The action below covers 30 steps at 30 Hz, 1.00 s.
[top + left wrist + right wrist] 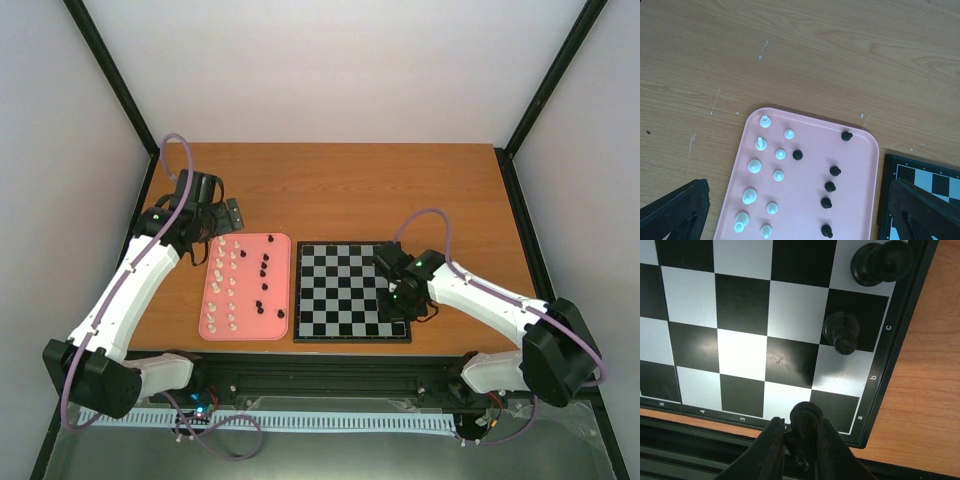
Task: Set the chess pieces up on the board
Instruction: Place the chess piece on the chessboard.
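At the near right corner of the board (335, 300), the right gripper (801, 434) is closed around a small black piece (806, 414), with one finger on each side of it. This piece is over the line between a light square and the dark corner square, next to the letter a on the rim. I cannot tell whether its foot touches the board. A little further along the same edge, a second black piece (841, 332) stands on the dark square of row c. A third black piece (882, 261) is on the light square after it, close to the rim.

To the left of the board lies a pink tray (862, 200), just beside it, with a thin strip of the wooden table (400, 190) between them. On the tray, about sixteen white pieces (754, 165) stand in two loose columns on the left part. About nine black pieces (835, 171) are spread on the part nearer to the board.

Furthest away, the left gripper (799, 189) hangs above the far left corner of the tray. Its two dark fingers (677, 210) are wide apart and they hold nothing.
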Available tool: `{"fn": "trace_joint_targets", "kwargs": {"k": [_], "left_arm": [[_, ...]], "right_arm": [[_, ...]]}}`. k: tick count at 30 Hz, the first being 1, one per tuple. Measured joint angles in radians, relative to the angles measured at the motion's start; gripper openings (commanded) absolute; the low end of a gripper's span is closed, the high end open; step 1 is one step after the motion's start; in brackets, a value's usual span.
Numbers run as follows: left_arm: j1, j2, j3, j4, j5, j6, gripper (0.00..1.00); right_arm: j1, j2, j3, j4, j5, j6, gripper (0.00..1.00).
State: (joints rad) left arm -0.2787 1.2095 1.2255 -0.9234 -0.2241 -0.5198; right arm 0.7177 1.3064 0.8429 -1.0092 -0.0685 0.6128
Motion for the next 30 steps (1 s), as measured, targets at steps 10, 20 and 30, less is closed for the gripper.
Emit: {"fn": "trace_joint_targets", "kwargs": {"k": [10, 20, 30], "left_arm": [[0.0, 0.004, -0.02, 0.01, 0.001, 0.0, 1.0], [0.0, 0.004, -0.023, 0.011, 0.001, 0.0, 1.0], [0.0, 0.011, -0.028, 0.013, 0.001, 0.0, 1.0]], "right_arm": [[-0.042, -0.025, -0.047, 0.035, 0.01, 0.014, 0.15], [-0.062, 0.013, -0.047, 0.043, 0.027, 0.008, 0.16], [-0.091, 0.062, -0.043, 0.057, 0.027, -0.028, 0.16]]}}
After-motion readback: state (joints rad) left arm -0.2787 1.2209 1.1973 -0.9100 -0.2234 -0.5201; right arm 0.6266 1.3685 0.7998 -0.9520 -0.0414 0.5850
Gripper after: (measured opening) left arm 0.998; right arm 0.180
